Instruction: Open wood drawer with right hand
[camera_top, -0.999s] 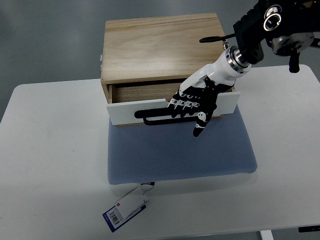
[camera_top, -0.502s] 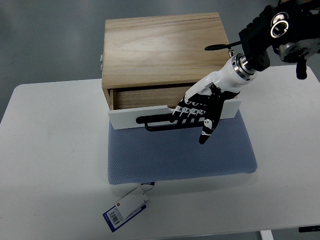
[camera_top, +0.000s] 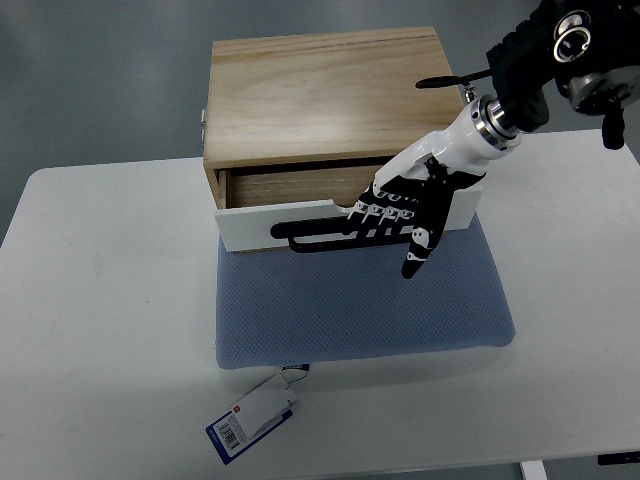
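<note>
A light wooden box (camera_top: 320, 95) stands at the back of the white table (camera_top: 100, 300). Its drawer has a white front (camera_top: 250, 225) with a long black handle (camera_top: 305, 240), and it is pulled out a short way, showing a dark gap behind the front. My right hand (camera_top: 395, 218), black and white, reaches in from the upper right. Its fingers (camera_top: 375, 212) curl over the right half of the handle, and the thumb points down over the mat. The left arm is out of sight.
A blue-grey mat (camera_top: 360, 300) lies under and in front of the drawer. A blue and white paper tag (camera_top: 250, 420) hangs off the mat's front left corner. The table's front edge runs close below the tag.
The drawer front came out a little half a second ago and now sits slightly farther back. My right hand stays on the handle and has shifted a bit right.
</note>
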